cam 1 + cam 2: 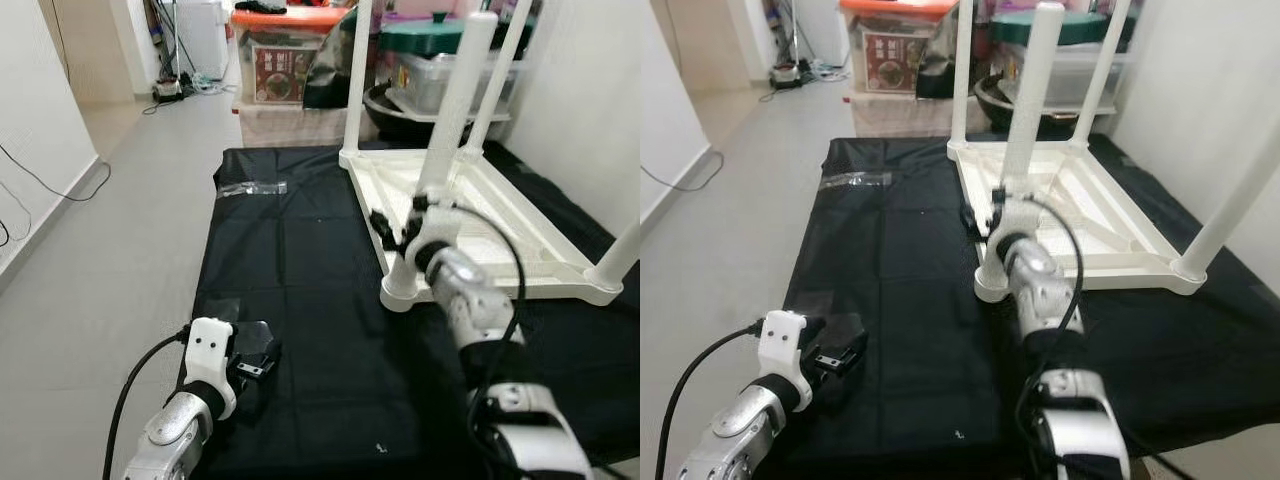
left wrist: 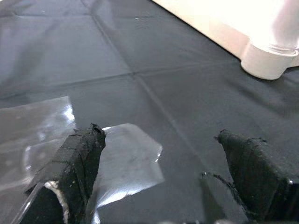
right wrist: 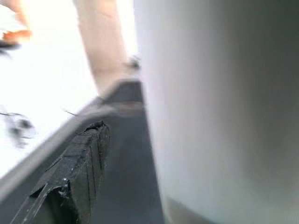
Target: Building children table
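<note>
Upturned white table (image 1: pixel 520 235) on a black sheet (image 1: pixel 300 290) spread over a worktop, its top face down near the sheet's far right corner and its legs pointing up. The right gripper (image 1: pixel 400 228) reaches to the near-left leg (image 1: pixel 440 150), low on the leg just above its socket. One black finger (image 3: pixel 74 172) lies beside the leg's white surface in the right wrist view; whether the fingers are clamped on the leg cannot be told.

The left gripper (image 1: pixel 255 365) rests low near the sheet's near left edge, well apart from the table. Its fingers (image 2: pixel 77 163) stand apart with nothing between them, over a clear plastic wrapper (image 2: pixel 117 163). A second clear wrapper (image 1: pixel 250 188) lies near the sheet's far left corner.

The step in hand appears to be moving the whole table by this leg. The next move likely calls for a firm hold around the leg, then a sideways pull to turn the table.
</note>
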Controlling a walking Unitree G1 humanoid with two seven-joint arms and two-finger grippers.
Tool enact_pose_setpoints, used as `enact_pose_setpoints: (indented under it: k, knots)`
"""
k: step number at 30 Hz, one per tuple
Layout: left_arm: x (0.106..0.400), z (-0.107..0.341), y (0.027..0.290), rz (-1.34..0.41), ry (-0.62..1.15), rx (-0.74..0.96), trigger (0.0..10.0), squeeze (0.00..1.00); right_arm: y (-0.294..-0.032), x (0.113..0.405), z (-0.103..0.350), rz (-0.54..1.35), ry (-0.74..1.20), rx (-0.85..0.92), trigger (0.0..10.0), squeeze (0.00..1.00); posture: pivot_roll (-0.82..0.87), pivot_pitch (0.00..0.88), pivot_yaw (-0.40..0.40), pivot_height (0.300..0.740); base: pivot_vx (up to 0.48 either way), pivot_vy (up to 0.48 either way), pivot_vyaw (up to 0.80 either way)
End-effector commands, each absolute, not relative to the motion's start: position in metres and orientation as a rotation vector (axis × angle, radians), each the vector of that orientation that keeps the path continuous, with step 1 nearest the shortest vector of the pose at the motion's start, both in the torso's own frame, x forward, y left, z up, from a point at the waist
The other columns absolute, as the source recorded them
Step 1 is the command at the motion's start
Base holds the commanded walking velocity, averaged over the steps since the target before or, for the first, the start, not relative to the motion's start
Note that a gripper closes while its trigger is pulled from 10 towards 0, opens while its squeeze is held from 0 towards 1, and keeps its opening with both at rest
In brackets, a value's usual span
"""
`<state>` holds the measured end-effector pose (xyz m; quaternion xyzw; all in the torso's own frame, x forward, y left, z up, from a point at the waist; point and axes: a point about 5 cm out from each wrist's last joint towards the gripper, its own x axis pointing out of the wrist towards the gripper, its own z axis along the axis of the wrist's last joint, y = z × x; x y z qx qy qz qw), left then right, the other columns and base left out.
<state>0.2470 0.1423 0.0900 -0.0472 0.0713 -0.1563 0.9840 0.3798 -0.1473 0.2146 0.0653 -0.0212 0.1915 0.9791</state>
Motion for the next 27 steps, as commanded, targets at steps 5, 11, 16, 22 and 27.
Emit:
enact_pose_setpoints:
  k: [5,11,16,22,27]
  knots:
    - [0.246,0.087,0.143,-0.306,0.152,-0.089,10.0,0.00,-0.120,0.372,0.221,0.656,-0.084,0.136,10.0,0.00,0.00,0.000,-0.039,0.740,0.000,0.000,0.00]
    - [0.250,0.091,0.143,-0.312,0.140,-0.070,10.0,0.00,-0.063,0.325,0.198,1.280,-0.078,0.068,7.5,0.00,0.03,0.000,-0.054,0.740,0.000,0.000,0.00]
    - [0.249,0.091,0.150,-0.292,0.141,-0.059,10.0,0.00,-0.050,0.317,0.181,1.308,-0.028,0.037,0.0,0.00,0.04,0.000,-0.059,0.740,0.000,0.000,0.00]
    - [0.247,0.090,0.151,-0.282,0.141,-0.058,10.0,0.00,-0.088,0.368,0.141,0.444,0.255,-0.050,0.0,0.00,0.02,0.000,-0.058,0.740,0.000,0.000,0.00]
    - [0.247,0.089,0.149,-0.283,0.144,-0.063,10.0,0.00,-0.158,0.366,0.126,-0.162,0.309,-0.035,0.0,0.00,0.02,0.000,-0.049,0.740,0.000,0.000,0.00]
